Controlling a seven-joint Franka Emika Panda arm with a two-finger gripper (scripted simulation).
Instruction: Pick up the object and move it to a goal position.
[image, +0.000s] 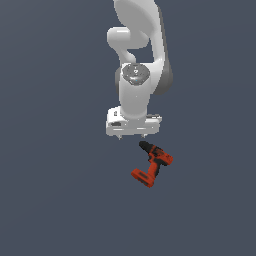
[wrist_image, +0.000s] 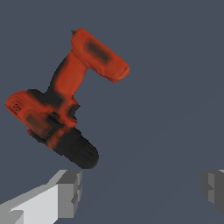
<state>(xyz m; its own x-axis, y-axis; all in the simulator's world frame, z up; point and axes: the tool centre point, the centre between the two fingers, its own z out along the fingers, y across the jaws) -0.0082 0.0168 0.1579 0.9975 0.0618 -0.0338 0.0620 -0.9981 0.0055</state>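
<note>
- Fingertips (wrist_image: 65, 192) of the pincer (wrist_image: 140, 190) sit closest to the wrist camera, spread wide with nothing between them. One grey pad shows at each side of that view, and the drill's chuck lies just beyond one pad, not between the two.
- Big white arm (image: 137, 55) comes down from the top of the exterior view, with the hand pointing straight down. It hovers above the dark surface (image: 50, 200) and touches nothing.
- Red-orange drill (image: 152, 163) lies on its side on that surface, just below the hand and a bit toward the exterior view's right. Its black chuck (wrist_image: 81, 151) points up toward the hand, and the flared base (wrist_image: 100, 54) is the far end.
- Handling guess: it looks rigid and hard-shelled, so no squish, but it's lumpy and probably heavier at the motor end. The plastic could be slick.
- I'd pinch across the handle (wrist_image: 70, 76) between body and base, since that's the narrowest straight bit. The pincer isn't over it yet, so it needs to shift sideways and maybe rotate to square up before dropping.
- Grabbing the chuck looks risky to me: it's round, so the drill could swing.
</note>
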